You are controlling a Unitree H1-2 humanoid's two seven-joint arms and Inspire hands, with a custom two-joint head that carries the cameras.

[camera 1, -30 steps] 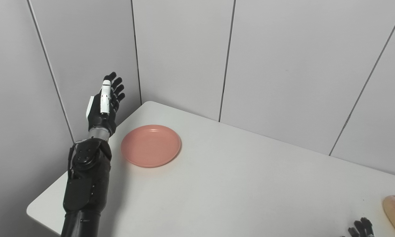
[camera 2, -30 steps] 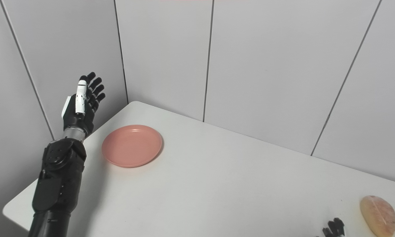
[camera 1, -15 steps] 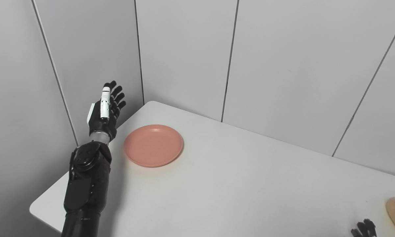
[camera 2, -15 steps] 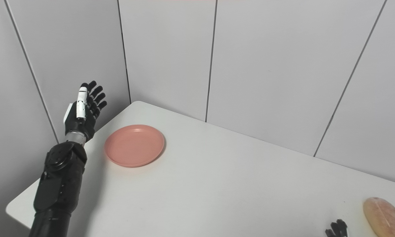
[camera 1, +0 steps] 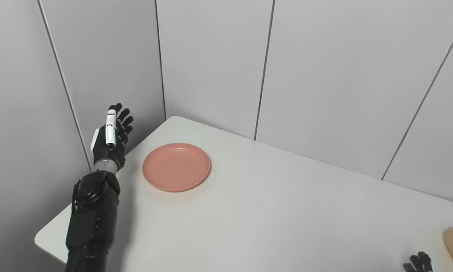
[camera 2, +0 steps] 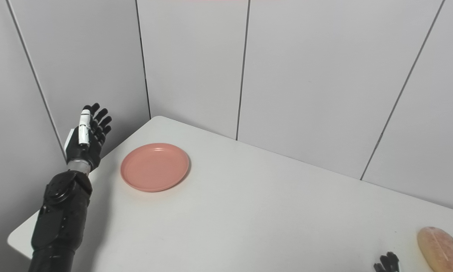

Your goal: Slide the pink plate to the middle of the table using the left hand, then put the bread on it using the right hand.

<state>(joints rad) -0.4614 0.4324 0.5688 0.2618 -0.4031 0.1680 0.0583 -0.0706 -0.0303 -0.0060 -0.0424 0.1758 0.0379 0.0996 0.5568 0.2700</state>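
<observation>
The pink plate (camera 1: pixel 176 166) lies empty on the white table (camera 1: pixel 271 211), near its far left corner. My left hand (camera 1: pixel 111 136) is raised upright just left of the plate, over the table's left edge, apart from the plate, with fingers spread and holding nothing. The bread (camera 2: pixel 438 248), a tan oval loaf, lies at the table's front right. Only the fingertips of my right hand (camera 2: pixel 387 262) show at the bottom edge, left of the bread and apart from it.
Grey wall panels (camera 1: pixel 211 60) stand close behind the table and along its left side, right next to my left hand. The table's rounded far corner (camera 1: pixel 173 119) lies behind the plate.
My left hand has dropped lower and drawn back left, away from the plate. The camera has shifted slightly. The plate and bread have not moved on the table.
</observation>
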